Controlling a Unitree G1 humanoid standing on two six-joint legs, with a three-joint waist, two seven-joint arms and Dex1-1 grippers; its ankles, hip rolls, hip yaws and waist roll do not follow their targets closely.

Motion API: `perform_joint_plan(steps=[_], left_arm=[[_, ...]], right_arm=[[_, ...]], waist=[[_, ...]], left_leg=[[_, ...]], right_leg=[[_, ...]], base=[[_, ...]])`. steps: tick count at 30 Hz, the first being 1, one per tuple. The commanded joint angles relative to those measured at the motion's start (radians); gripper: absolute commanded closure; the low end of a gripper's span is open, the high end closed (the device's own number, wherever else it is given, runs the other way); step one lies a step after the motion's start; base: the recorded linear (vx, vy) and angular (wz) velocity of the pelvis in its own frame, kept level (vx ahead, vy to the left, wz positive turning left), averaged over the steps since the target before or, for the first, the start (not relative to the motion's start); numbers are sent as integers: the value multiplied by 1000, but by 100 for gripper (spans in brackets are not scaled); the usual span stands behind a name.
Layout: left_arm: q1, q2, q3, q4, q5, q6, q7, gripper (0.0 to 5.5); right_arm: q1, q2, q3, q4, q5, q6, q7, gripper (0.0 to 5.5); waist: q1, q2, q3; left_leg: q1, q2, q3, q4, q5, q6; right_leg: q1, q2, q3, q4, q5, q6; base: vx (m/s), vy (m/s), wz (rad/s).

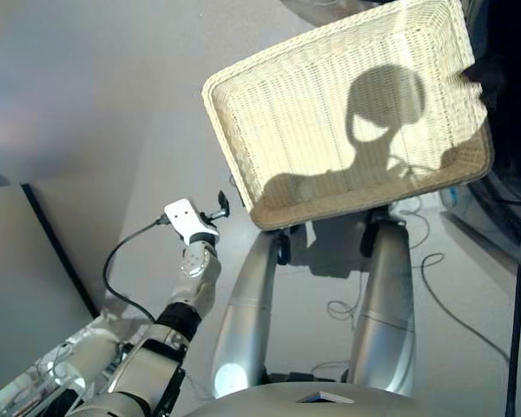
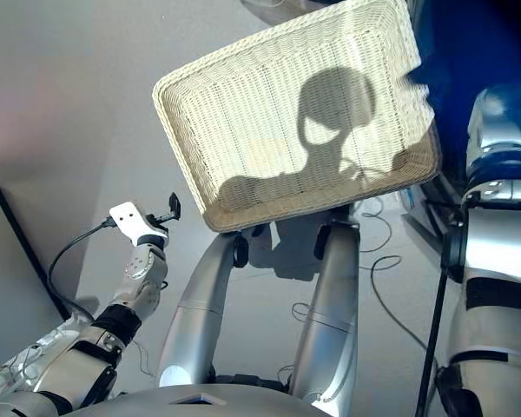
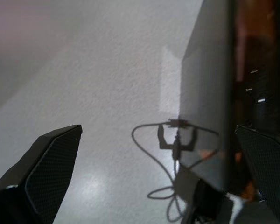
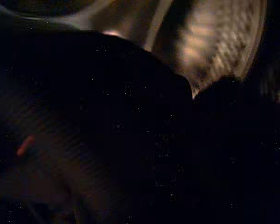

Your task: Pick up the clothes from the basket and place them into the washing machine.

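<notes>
Left arm [image 1: 161,343]: we see silver shells with black joint bands.
Left wrist block [image 1: 189,221]: white, rounded, with a small black bracket.
Cable [image 1: 122,261]: black, looping from the wrist block.
Left gripper fingers [image 3: 51,170]: black, finely textured pads.
Right arm [image 2: 495,287]: silver-white panels, black bands.

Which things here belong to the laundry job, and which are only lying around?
Job:
- basket, nothing in it
- dark cloth at the washer drum
- left gripper, open, holding nothing

Lying about:
- loose cables on the floor

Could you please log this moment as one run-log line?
cream-white woven wicker basket: empty | left gripper: open, idle | right wrist view: dark cloth before steel drum
</notes>
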Motion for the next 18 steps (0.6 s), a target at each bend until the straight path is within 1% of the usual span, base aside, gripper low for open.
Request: perform_joint_plan(steps=[1, 2, 3, 4, 5, 7, 8, 9, 10, 11, 13, 14, 16, 17, 18], left_arm=[[78, 38, 69, -29, -30, -40, 24, 0], [76, 40, 73, -34, -31, -39, 22, 0], [75, 41, 74, -39, -27, -42, 18, 0], [74, 43, 78, -38, -22, -42, 16, 0], [70, 45, 85, -42, -21, -44, 10, 0], [67, 48, 83, -45, -26, -47, -2, 0], [64, 54, 86, -45, -28, -44, -11, 0], [59, 59, 88, -50, -28, -41, -23, 0], [55, 57, 86, -49, -28, -35, -28, 0], [49, 61, 89, -38, -21, -24, -33, 0], [35, 60, 83, -7, 8, -9, -48, 0], [30, 64, 83, 11, 22, 0, -66, 0], [22, 62, 87, 57, 33, 2, -92, 0], [20, 59, 96, 76, 24, 2, -110, 0], [12, 53, 104, 101, 21, 3, -119, 0]], right_arm=[[-46, -104, 46, -117, 62, -113, -56, 550], [-41, -87, 53, -128, 72, -128, -21, 550], [-33, -55, 73, -131, 75, -126, 28, 498], [-25, -23, 89, -129, 81, -133, 80, 274], [-14, 0, 114, -117, 82, -133, 135, 0], [0, 69, 138, -82, 121, -158, 230, 0], [8, 104, 172, -63, 140, -162, 314, 0], [24, 135, 194, -65, 175, -180, 403, 0], [42, 173, 192, -64, 216, -194, 448, 0], [69, 201, 199, -63, 238, -204, 501, 0], [116, 254, 218, -83, 264, -223, 610, 0], [137, 273, 240, -80, 278, -222, 689, 0], [166, 314, 271, -73, 256, -218, 738, 0], [185, 341, 293, -77, 260, -217, 794, 0], [203, 361, 296, -78, 258, -215, 802, 0]], waist=[[-61, 36, -7], [-61, 34, -10], [-58, 31, -11], [-57, 28, -12], [-55, 25, -11], [-51, 18, -12], [-49, 12, -13], [-49, 6, -12], [-48, 1, -13], [-46, -4, -13], [-41, -13, -12], [-38, -18, -14], [-34, -29, -11], [-30, -36, -14], [-29, -43, -15]], left_leg=[[54, 17, -66, 103, -78, -4], [53, 16, -64, 108, -79, -3], [55, 19, -62, 112, -77, -3], [58, 20, -64, 113, -76, -2], [61, 23, -65, 110, -76, -3], [72, 27, -67, 106, -73, -5], [78, 30, -67, 103, -70, -7], [89, 35, -66, 96, -67, -10], [99, 38, -66, 90, -65, -11], [116, 39, -70, 77, -61, -14], [153, 46, -76, 47, -52, -17], [181, 50, -78, 20, -48, -19], [225, 54, -77, -26, -39, -21], [249, 57, -80, -53, -33, -23], [271, 60, -80, -77, -28, -24]], right_leg=[[13, 26, -2, 29, 90, 52], [14, 27, -2, 31, 92, 51], [21, 25, -2, 28, 94, 49], [27, 27, -3, 27, 96, 48], [33, 28, -3, 22, 99, 48], [52, 24, -8, 10, 104, 47], [62, 24, -10, 5, 107, 46], [82, 20, -17, -3, 111, 47], [101, 17, -24, -13, 112, 47], [122, 16, -30, -28, 114, 47], [171, 8, -49, -59, 117, 50], [201, 5, -57, -84, 119, 50], [251, 3, -71, -134, 124, 50], [275, 1, -82, -161, 126, 50], [297, -1, -92, -185, 127, 51]], base=[[0, 0, 0], [12, 9, -189], [0, 0, 0], [0, 0, 0], [0, 0, 0], [0, 0, 0], [0, 0, 0], [-25, -55, -64], [-17, -52, -74], [0, 0, 0], [-22, -59, -60], [-17, -57, -11], [-20, -55, 71], [-22, -62, 129], [-16, -58, 90]])
